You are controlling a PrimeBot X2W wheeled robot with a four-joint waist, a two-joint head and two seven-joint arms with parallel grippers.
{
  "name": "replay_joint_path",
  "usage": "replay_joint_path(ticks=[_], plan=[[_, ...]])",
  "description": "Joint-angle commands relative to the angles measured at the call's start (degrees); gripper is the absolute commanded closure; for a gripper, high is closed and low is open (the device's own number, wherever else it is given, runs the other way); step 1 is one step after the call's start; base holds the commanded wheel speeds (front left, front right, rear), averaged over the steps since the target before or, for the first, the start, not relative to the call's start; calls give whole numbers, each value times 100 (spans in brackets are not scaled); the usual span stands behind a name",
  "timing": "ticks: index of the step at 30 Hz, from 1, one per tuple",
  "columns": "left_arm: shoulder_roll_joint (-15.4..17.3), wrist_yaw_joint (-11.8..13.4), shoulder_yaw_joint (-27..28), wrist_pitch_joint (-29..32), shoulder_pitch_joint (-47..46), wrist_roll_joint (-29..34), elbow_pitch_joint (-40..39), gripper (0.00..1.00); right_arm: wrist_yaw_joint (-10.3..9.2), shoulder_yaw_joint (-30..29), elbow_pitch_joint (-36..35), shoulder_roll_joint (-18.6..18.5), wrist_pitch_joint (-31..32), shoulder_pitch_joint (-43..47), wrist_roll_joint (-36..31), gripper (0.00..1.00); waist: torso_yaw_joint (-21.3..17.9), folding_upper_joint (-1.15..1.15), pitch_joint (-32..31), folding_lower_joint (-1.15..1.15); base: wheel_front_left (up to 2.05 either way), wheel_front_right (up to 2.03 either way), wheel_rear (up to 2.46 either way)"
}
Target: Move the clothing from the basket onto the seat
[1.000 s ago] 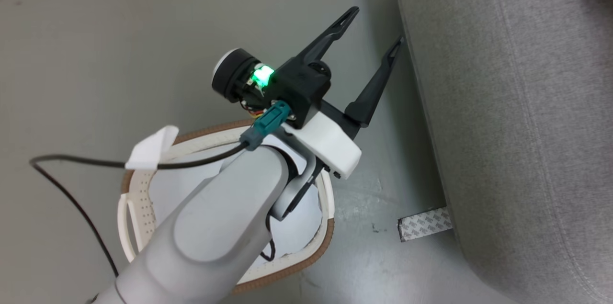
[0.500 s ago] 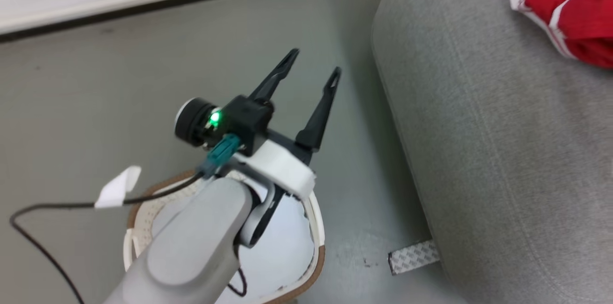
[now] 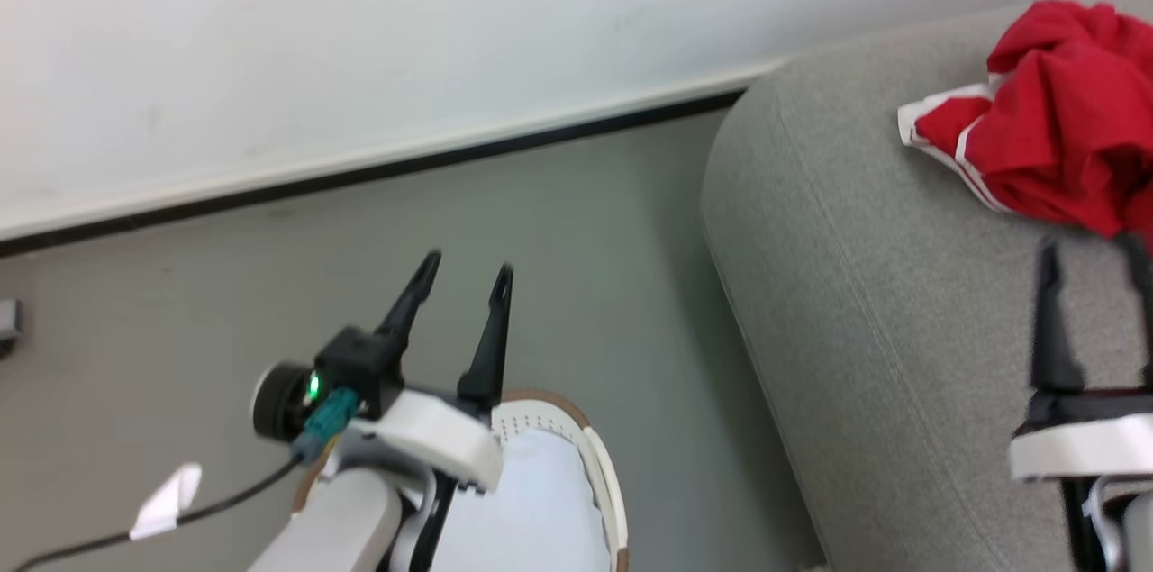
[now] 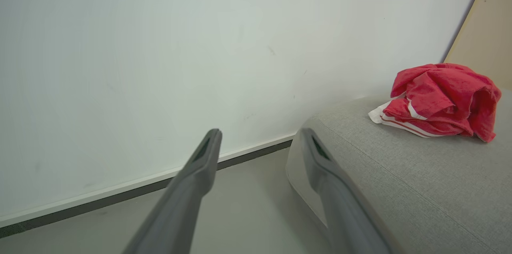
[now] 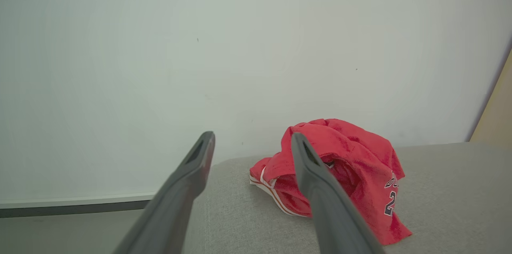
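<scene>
While the clothing [image 3: 1054, 149] lies on the seat [image 3: 856, 284] just ahead of the right gripper [image 3: 1092, 243], spread and empty, the left gripper [image 3: 468, 264], also spread, hovers by the basket [image 3: 594, 455].

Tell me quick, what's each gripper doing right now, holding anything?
Left gripper: open, holding nothing.
Right gripper: open, holding nothing; the red clothes lie on the seat beyond it.

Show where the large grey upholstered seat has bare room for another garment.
Bare: the grey woven-fabric seat from its rounded left edge to the crumpled red-and-white clothing, and the near stretch left of the open right gripper. Crowded: the far corner, under the clothing.
</scene>
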Motion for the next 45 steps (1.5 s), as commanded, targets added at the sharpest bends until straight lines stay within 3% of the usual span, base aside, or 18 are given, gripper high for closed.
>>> replay_joint_path(ticks=[1,8,18,30,45], plan=[[36,52,48,-32,270,-44,50,0,-13,113,-18,69,1,226,17,0,139,0,-357,2,0,0,0],[5,170,315,-63,1108,-78,93,0,-14,423,-29,311,1,816,-16,0,300,0,-934,2,0,0,0],[-100,139,1041,-64,2008,227,-157,0,-14,592,47,421,1,1257,-104,0,427,0,-1174,2,0,0,0],[-470,-150,1775,-65,2568,692,-214,0,-14,892,338,446,1,1521,98,0,563,0,-1304,2,0,0,0],[-846,-484,2286,-65,2745,1117,-102,0,-13,1079,506,448,1,1465,208,0,625,0,-1356,2,0,0,0]])
